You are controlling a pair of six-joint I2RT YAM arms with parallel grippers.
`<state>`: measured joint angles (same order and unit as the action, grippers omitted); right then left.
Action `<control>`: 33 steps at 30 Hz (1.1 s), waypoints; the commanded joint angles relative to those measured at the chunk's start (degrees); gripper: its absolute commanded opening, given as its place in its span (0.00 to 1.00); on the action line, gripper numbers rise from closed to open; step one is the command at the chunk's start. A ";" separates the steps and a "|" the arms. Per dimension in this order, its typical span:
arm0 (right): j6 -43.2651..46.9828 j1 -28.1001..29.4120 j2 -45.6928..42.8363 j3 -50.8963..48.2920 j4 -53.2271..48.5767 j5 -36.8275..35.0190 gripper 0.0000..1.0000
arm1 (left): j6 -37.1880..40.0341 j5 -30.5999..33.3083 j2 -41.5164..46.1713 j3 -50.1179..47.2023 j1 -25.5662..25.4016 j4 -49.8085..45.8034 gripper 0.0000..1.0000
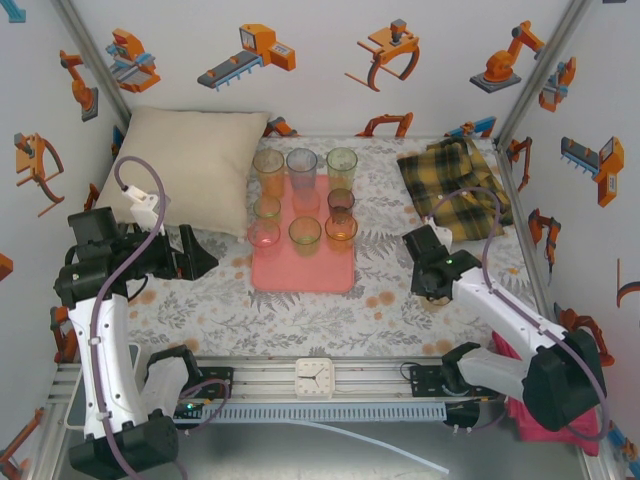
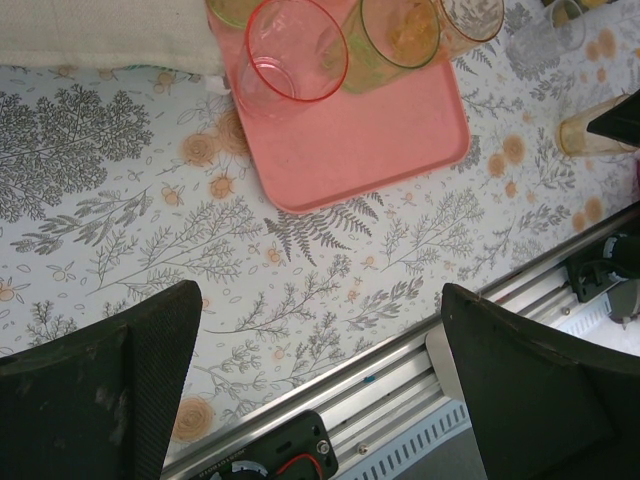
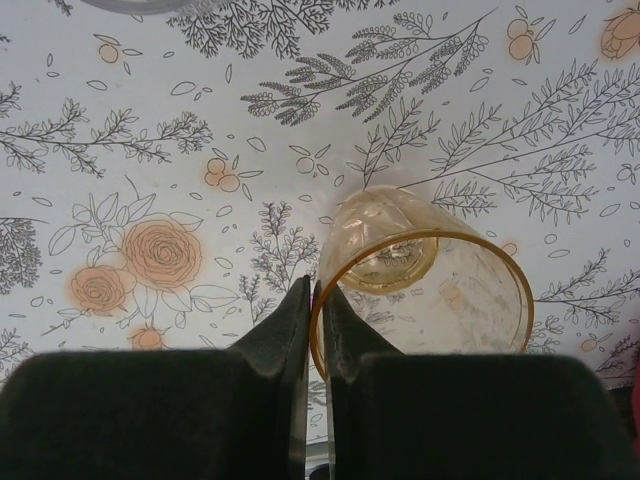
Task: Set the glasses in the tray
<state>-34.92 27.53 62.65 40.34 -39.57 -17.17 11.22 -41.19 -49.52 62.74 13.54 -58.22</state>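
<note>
1. mostly done: six glasses (image 1: 305, 232) stand clearly in the tray (image 1: 303, 278), with pink, green and orange in the near row and three more behind.
2. far row (image 1: 301, 165): three more stand at the tray's far edge. they are probably on it, but the top view is too flat to show whether the bases are on the tray or just past the rim.
3. left to do: one orange glass (image 3: 420, 290) and one clear one stand upright on the table (image 3: 150, 120), right of the tray and apart from it.
4. right gripper (image 3: 315, 290): closed on the orange glass's rim, with the wall pinched between the fingers, one inside and one outside. my read is it's not lifted yet, as the base looks to be down on the table.
5. left gripper (image 2: 320, 390): jaws wide apart with nothing between them, over bare table by the tray's near left corner.
6. hidden or cut off:
   - in the top view the right wrist covers the orange glass.
   - in the left wrist view that glass is cut off at the right edge.
   - the left wrist view also crops the tray's far part, so there's no full count from there.
7. remaining, as i judge it: lift the orange glass and set it on the free near strip of the tray, then the clear one.
</note>
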 commanded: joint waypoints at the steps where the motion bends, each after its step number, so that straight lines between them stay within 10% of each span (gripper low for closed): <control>1: 0.76 -0.34 -1.60 -0.39 -0.55 0.32 0.08 | -0.24 -1.37 -0.05 0.53 0.33 0.65 0.97; 20: 3.17 0.65 -1.99 5.98 -3.25 3.72 0.06 | 0.03 -0.78 0.46 0.34 0.38 0.90 0.97; 33: 3.25 11.74 8.10 18.90 -4.17 -0.18 0.06 | 0.60 1.04 1.22 -0.08 0.40 0.97 0.97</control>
<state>-32.08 37.30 68.97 55.92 -43.09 -15.25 11.25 -40.03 -48.93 62.74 13.54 -57.82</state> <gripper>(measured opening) 0.070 0.971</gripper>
